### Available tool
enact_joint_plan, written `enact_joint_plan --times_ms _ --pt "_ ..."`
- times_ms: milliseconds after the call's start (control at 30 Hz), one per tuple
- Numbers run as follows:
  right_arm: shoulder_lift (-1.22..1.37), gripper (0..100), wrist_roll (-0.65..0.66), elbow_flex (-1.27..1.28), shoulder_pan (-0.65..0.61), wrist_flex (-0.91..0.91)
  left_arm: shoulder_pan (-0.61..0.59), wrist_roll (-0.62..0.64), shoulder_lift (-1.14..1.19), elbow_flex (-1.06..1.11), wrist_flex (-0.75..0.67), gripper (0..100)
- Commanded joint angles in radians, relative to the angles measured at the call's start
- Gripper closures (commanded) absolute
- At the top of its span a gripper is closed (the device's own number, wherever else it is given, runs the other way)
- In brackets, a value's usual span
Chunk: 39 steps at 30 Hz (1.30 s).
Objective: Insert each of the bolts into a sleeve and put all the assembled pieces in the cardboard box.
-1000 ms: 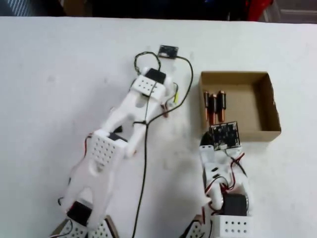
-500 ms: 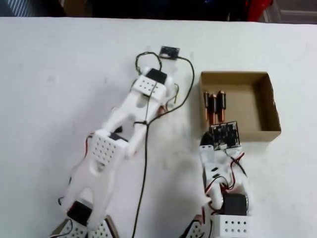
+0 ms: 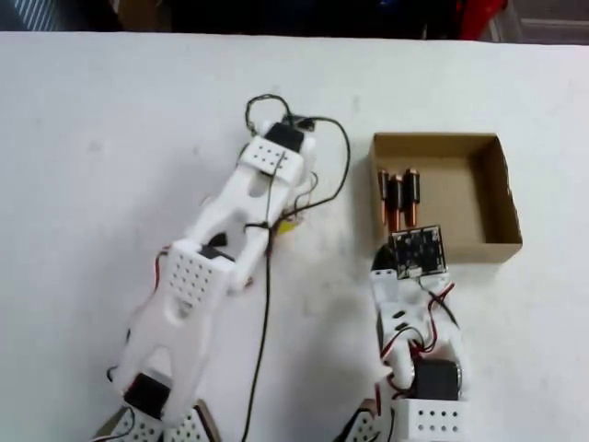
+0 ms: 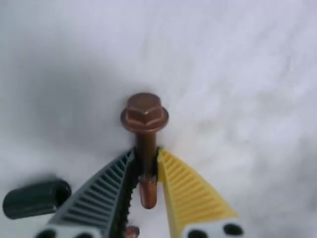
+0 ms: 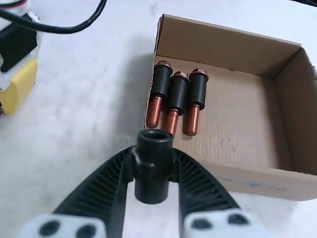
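My left gripper (image 4: 146,163) is shut on the shank of a copper bolt (image 4: 144,119), hex head pointing away from the fingers over the white table. A loose black sleeve (image 4: 35,198) lies on the table beside the grey finger. My right gripper (image 5: 153,168) is shut on another black sleeve (image 5: 153,166), open end up, just outside the near wall of the cardboard box (image 5: 233,99). Three assembled bolt-and-sleeve pieces (image 5: 177,96) lie side by side in the box. In the high view the left arm (image 3: 271,170) is left of the box (image 3: 488,198); the right arm (image 3: 414,253) is at its near edge.
A black cable (image 3: 267,304) runs along the left arm and loops near its wrist. The other arm's yellow finger (image 5: 17,84) shows in the right wrist view. The white table (image 3: 110,110) spreads open to the left and beyond the box.
The left arm's wrist has shifted slightly left and away from the box, its cable loop tightening; a small dark board behind it is now partly covered. The right arm has stayed still.
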Motion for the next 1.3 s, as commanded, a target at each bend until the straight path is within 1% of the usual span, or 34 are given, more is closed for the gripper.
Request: enact_joint_plan --times_ms 0,100,333,533,633,733,1000,1267 --pt "-0.016 98.2 -0.002 -0.040 0.008 -0.027 -0.018 -0.015 -0.008 0.000 0.038 96" --pt "-0.016 98.2 -0.002 -0.040 0.008 -0.027 -0.013 -0.051 -0.008 0.000 0.014 94" --pt "-0.016 98.1 -0.002 -0.040 0.008 -0.027 -0.031 -0.055 -0.005 0.000 -0.051 90" --pt "-0.016 98.1 -0.002 -0.040 0.008 -0.027 -0.033 -0.055 -0.004 0.000 -0.063 82" --pt "-0.016 98.1 -0.002 -0.040 0.008 -0.027 -0.033 -0.055 -0.007 0.000 -0.064 79" --pt "-0.016 98.1 -0.002 -0.040 0.008 -0.027 -0.033 -0.055 -0.007 0.000 -0.075 79" --pt "-0.016 98.1 -0.002 -0.040 0.008 -0.024 -0.033 -0.055 -0.001 0.000 -0.186 79" --pt "-0.016 98.1 -0.002 -0.040 0.008 -0.024 -0.033 -0.055 0.001 0.000 -0.227 79"
